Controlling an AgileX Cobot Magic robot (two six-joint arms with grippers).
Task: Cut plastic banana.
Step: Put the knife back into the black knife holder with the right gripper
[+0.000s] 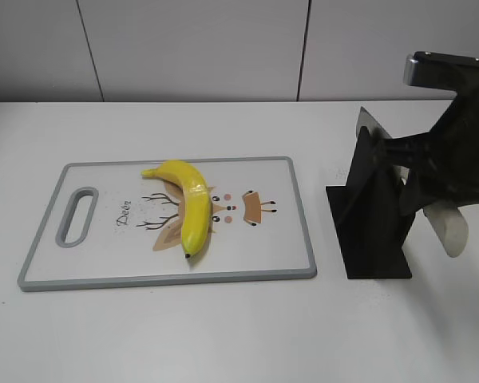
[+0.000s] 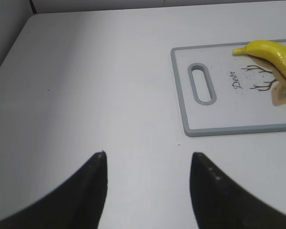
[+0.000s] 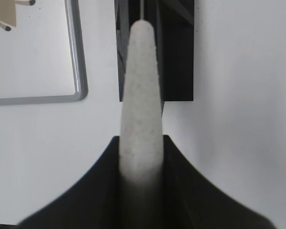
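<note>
banana: the plastic banana (image 1: 188,209) is lying flat on the cutting board (image 1: 104,267), roughly in the middle, curved, black tip toward the near edge and stem end toward the far edge. Looks whole.
board edges: grey rim all round, handle slot (image 1: 77,215) at the left end. The banana sits well inside every edge but the far one.
right tool: the right tool (image 3: 140,157) is clamped on a pale speckled knife handle (image 3: 139,109), which fills the gap between the fingers. Blade end runs into the black knife stand (image 1: 371,215).
stand: on the white surface (image 1: 223,327) just beside the board's right edge, not touching it.
left tool: the left tool (image 2: 148,164) has its fingers spread wide, nothing between them, over bare surface off the board's left end.
room: plenty of open surface left of and in front of the board.
</note>
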